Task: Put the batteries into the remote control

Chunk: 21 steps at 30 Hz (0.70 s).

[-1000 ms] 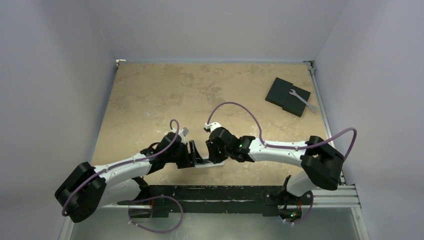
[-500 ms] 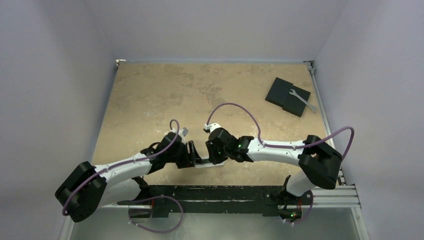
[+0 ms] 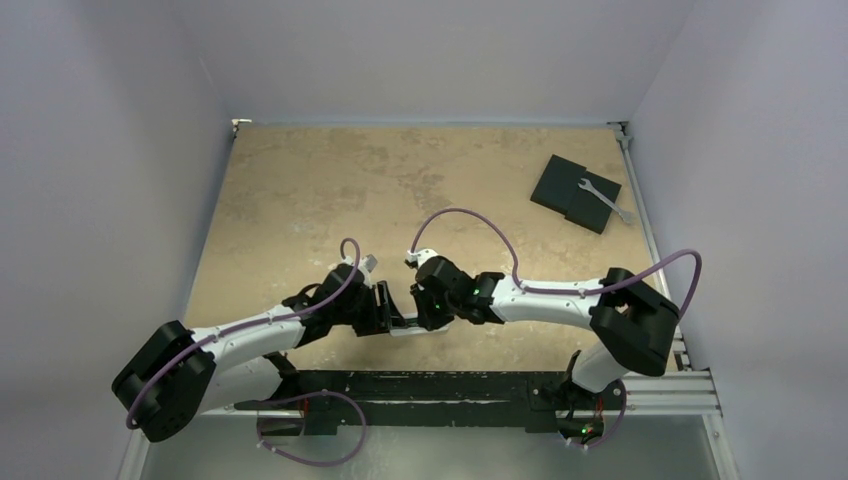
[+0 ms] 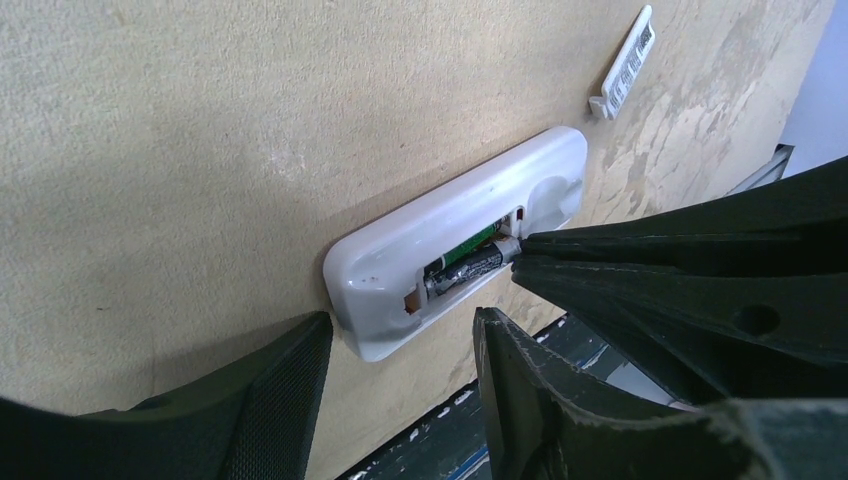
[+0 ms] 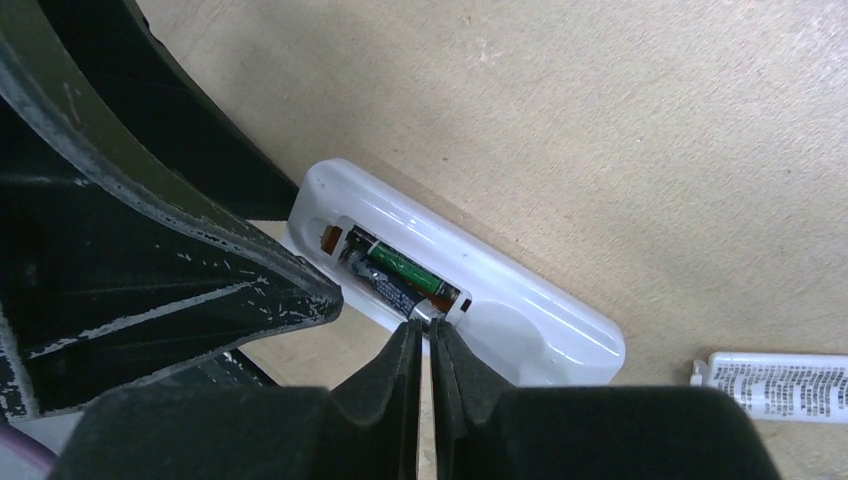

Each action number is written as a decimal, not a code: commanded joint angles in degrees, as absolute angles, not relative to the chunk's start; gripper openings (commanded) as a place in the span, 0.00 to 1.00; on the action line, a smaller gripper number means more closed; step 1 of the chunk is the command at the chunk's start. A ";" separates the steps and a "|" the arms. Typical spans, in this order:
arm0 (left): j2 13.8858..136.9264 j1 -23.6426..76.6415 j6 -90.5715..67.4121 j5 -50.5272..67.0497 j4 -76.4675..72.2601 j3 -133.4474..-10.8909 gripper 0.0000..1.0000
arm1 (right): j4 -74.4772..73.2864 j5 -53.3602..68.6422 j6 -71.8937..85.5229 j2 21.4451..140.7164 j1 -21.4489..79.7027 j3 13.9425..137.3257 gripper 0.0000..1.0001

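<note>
Nearly done: remote control (image 5: 540, 310) face down by the table (image 3: 300, 200) near edge, one of the batteries (image 5: 400, 268) seated, second half-in under the nearly closed right gripper (image 5: 428, 335), left gripper (image 4: 400, 360) wide beside it, loose cover (image 5: 770, 385) probably left to fit.

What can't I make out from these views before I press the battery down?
- Right wrist view: the right gripper tips cover the dark battery's near end, so whether it is seated is unclear.
- Both wrist views: the polarity marks are too small to read.
- Top view: the arms hide nearly all of the remote control.
- Every view: the remote's button face is down on the table.
</note>
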State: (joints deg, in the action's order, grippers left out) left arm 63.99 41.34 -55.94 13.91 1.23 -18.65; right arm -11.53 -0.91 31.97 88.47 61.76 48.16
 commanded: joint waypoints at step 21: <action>65.46 41.55 -53.90 12.91 -0.60 -20.23 0.54 | -11.02 0.18 31.04 91.94 61.52 49.93 0.09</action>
State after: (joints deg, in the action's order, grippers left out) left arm 64.86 41.34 -55.90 13.91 0.86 -19.14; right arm -10.79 -0.45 31.79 89.73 61.43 48.51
